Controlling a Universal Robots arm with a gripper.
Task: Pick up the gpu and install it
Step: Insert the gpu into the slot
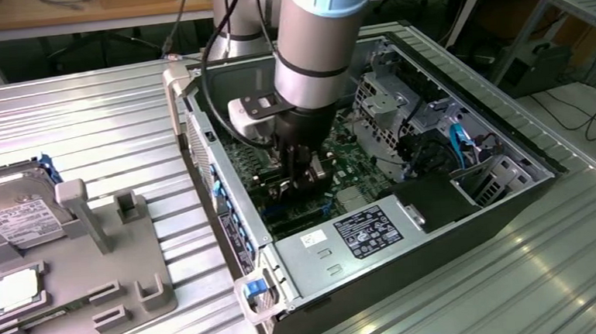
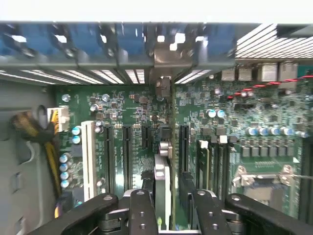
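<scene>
Ribbed metal benchtop [image 1: 88, 125] holds the open PC case [image 1: 504, 143], where the gripper [image 1: 301, 181] is part open around the gpu [image 2: 163, 183], standing edge-on just above the motherboard [image 2: 132, 117] slots, so any slight misalignment could jam it against the connector.

Hidden or cut off, as we find it:
- gpu [image 2: 163, 183]: seen edge-on, lower end lost behind the gripper [image 2: 168, 208] links; we cannot tell whether it sits fully in its slot.
- Hard drive [image 1: 11, 212] label: print too small to read (edge cropped too).
- Motherboard [image 1: 355, 167]: largely behind the arm [image 1: 317, 41].
</scene>
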